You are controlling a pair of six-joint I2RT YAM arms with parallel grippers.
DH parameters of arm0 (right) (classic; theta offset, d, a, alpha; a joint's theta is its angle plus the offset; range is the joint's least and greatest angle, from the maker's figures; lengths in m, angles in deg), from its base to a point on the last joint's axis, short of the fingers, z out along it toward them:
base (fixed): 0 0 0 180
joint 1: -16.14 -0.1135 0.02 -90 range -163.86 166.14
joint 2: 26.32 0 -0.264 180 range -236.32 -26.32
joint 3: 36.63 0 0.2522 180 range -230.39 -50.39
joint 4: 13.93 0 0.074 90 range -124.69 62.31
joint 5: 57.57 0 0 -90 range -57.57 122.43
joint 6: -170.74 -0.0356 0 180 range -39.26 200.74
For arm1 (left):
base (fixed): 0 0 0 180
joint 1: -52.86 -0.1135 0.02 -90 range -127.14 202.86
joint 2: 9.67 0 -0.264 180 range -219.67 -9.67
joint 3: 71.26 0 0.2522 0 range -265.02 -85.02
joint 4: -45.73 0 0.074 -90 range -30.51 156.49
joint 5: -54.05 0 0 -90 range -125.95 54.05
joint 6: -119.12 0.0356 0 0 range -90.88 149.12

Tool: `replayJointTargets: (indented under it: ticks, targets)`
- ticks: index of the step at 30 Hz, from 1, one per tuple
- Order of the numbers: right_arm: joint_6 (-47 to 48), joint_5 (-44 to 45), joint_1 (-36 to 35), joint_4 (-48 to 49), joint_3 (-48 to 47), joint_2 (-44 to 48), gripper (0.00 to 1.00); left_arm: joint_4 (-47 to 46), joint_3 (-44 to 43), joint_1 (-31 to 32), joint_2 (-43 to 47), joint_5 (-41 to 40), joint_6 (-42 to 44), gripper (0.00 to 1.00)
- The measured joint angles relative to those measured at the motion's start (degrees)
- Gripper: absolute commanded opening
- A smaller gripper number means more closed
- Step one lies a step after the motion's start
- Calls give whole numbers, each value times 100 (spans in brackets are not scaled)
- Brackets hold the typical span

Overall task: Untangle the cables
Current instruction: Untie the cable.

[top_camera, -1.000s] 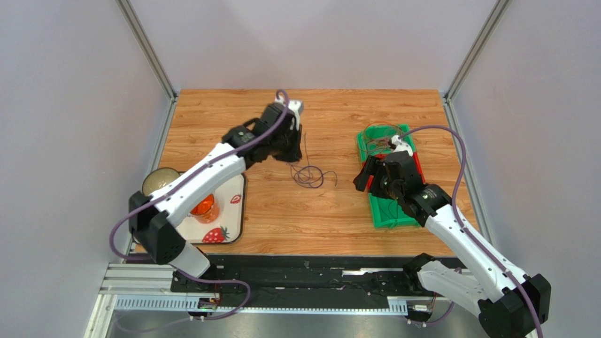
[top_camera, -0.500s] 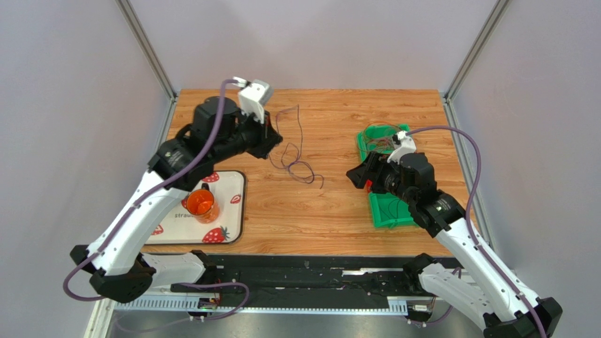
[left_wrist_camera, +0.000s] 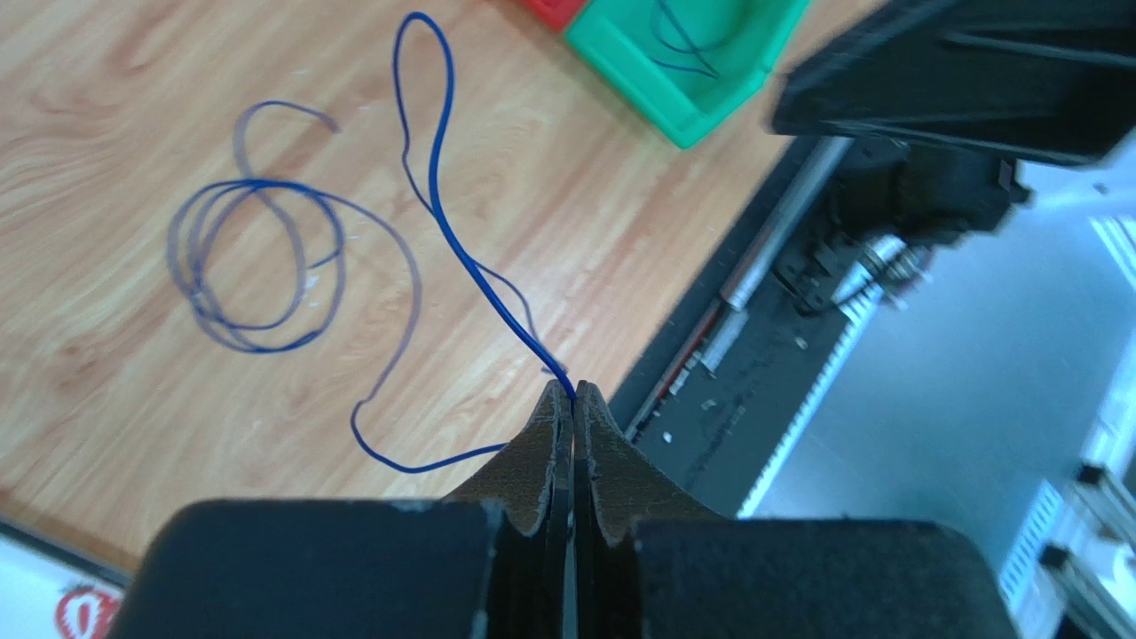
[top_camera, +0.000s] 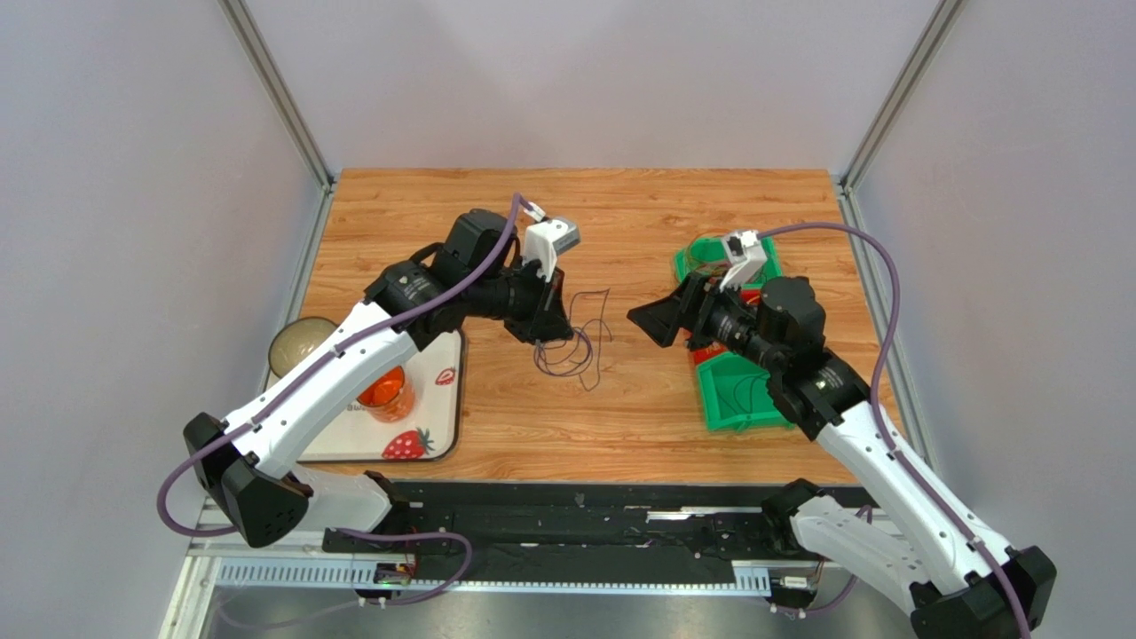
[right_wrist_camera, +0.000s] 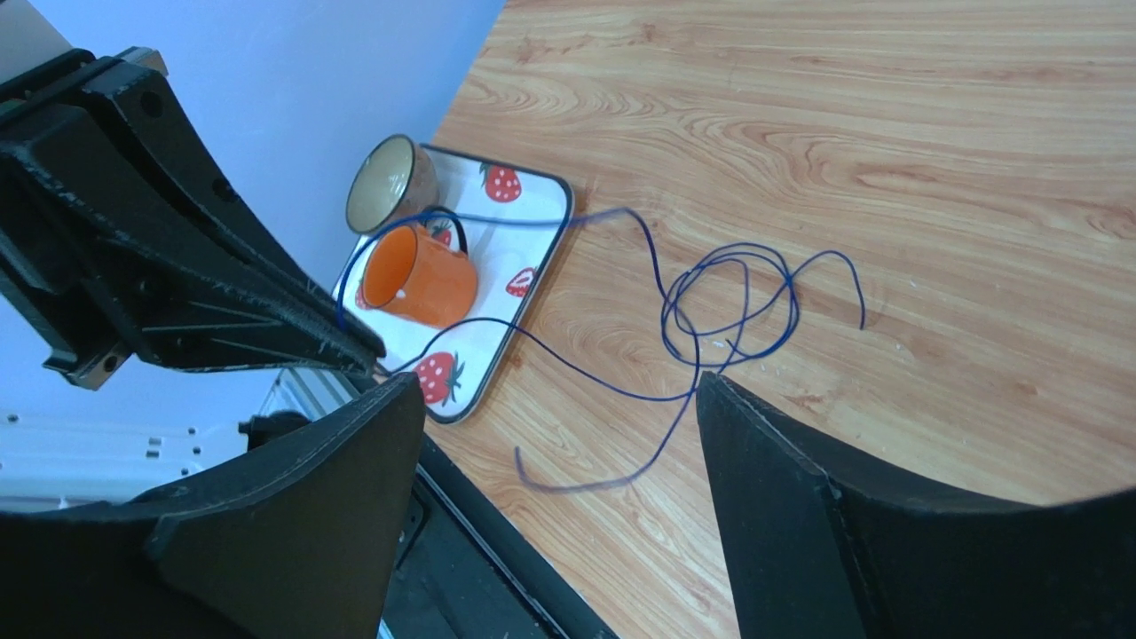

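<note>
place: lab | cues: grey booth walls [top_camera: 120, 266], aluminium posts [top_camera: 276, 93], mounting rail [top_camera: 574, 513]

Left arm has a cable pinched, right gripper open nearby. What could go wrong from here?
1. The left gripper pinches the blue cable at its very fingertips; a pull may slip it free.
2. Its coil hangs looped over itself above the table; lifting could tighten a knot.
3. The open right gripper faces several crossing strands and might close on two.
</note>
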Motion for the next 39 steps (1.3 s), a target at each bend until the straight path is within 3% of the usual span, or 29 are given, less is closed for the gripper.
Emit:
replayJointTargets:
  ticks: [4,13,21,28,34,37,39]
  targets:
    - [573,-590,0,20,-356,-455,71,131,-48,0,2,697,192,0]
    - [1512,-1969,0,234,-730,-595,71,627,-170,0,107,1676,761,0]
    - [1991,-3458,2,175,-1346,-1200,69,636,-125,0,267,2835,1021,0]
    - [1971,-4402,0,245,-1408,-1462,63,507,17,0,538,3289,1056,0]
    - [1873,-4776,-181,282,-1408,-1545,52,413,63,0,540,3375,1054,0]
    - [1858,-4793,-330,280,-1410,-1565,41,407,81,0,531,3373,1051,0]
    - [1851,-4791,-442,278,-1427,-1576,26,387,85,0,522,3373,1043,0]
